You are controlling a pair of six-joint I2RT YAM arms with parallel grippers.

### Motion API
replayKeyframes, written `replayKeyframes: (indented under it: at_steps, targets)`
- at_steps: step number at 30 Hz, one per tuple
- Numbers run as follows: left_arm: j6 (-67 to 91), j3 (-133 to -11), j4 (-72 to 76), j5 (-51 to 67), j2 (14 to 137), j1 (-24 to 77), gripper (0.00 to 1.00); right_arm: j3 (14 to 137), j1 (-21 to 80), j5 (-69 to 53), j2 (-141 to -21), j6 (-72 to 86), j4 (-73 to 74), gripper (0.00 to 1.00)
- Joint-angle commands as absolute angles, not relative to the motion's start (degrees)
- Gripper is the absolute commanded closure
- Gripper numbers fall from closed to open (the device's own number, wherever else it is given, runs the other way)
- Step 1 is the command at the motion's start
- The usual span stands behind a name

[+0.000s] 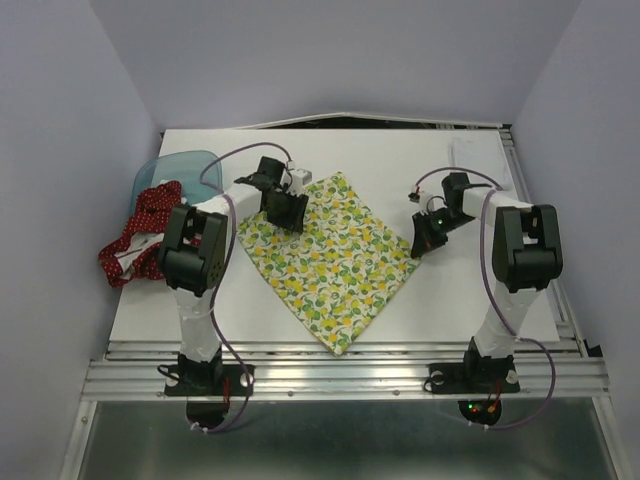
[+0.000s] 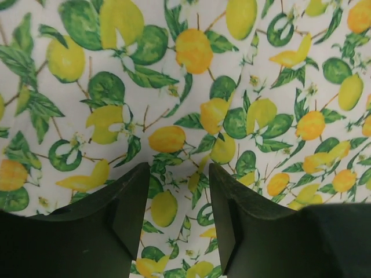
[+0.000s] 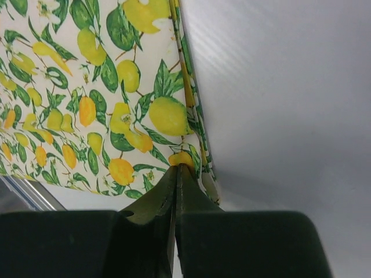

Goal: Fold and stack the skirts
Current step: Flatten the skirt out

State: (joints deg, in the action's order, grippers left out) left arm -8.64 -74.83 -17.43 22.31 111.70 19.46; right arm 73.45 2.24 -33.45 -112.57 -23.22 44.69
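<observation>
The right gripper point(image 3: 177, 174) has its two dark fingers pressed together on the hem of the lemon-print skirt point(image 3: 87, 87), pinching it at the cloth's right-hand corner, low against the white table point(image 3: 278, 87). The left gripper point(image 2: 177, 223) stands spread over the same skirt near its upper left edge. Its fingers point(image 2: 124, 214) are apart with printed cloth showing in the gap between them, and whether the tips touch the fabric cannot be told. The skirt lies flat in the middle of the table between the two arms, turned like a diamond with one corner pointing toward the near edge. Well to the left, the red dotted skirt point(image 1: 135, 238) sits bunched at the table's left edge, partly hanging past it and lying partly in a translucent blue plastic bin point(image 1: 178, 163).
</observation>
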Motion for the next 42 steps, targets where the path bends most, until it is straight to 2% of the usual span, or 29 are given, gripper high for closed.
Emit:
replayKeyframes:
  at_steps: [1,8,10,14,19,23,29,35,42]
  targets:
    - [-9.3,-84.8,-18.3,22.2,118.7,19.2,0.44,67.7,2.2,-26.7,-109.4,-24.8,43.1,0.97]
    - [-13.5,-115.8,-30.0,21.8,138.6,19.3,0.45,64.4,2.2,-32.8,-105.2,-25.0,45.7,0.99]
    - [-14.3,-121.7,-30.4,22.4,140.1,19.8,0.45,63.2,2.7,-35.2,-103.7,-25.9,47.8,0.99]
    - [-17.3,-125.2,-31.4,21.1,141.3,22.5,0.42,61.3,3.9,-38.2,-99.8,-30.7,51.8,0.97]
    - [-15.9,-116.1,-26.6,21.4,133.9,25.0,0.37,68.8,4.6,-46.7,-97.6,-29.3,57.6,0.95]
    - [-11.0,-107.6,-20.8,20.1,123.2,25.2,0.30,78.7,4.6,-49.1,-99.1,-18.5,47.3,0.92]
    - [-8.3,-99.1,-19.4,18.2,113.8,25.2,0.25,88.3,5.1,-45.2,-112.8,-19.5,46.0,0.96]
    - [-9.8,-93.2,-22.5,17.6,109.4,24.4,0.26,81.1,6.4,-42.1,-113.0,-21.5,43.2,0.96]
    - [-11.8,-83.7,-22.9,20.5,106.3,23.6,0.37,70.1,7.6,-39.6,-108.7,-25.7,43.1,0.97]
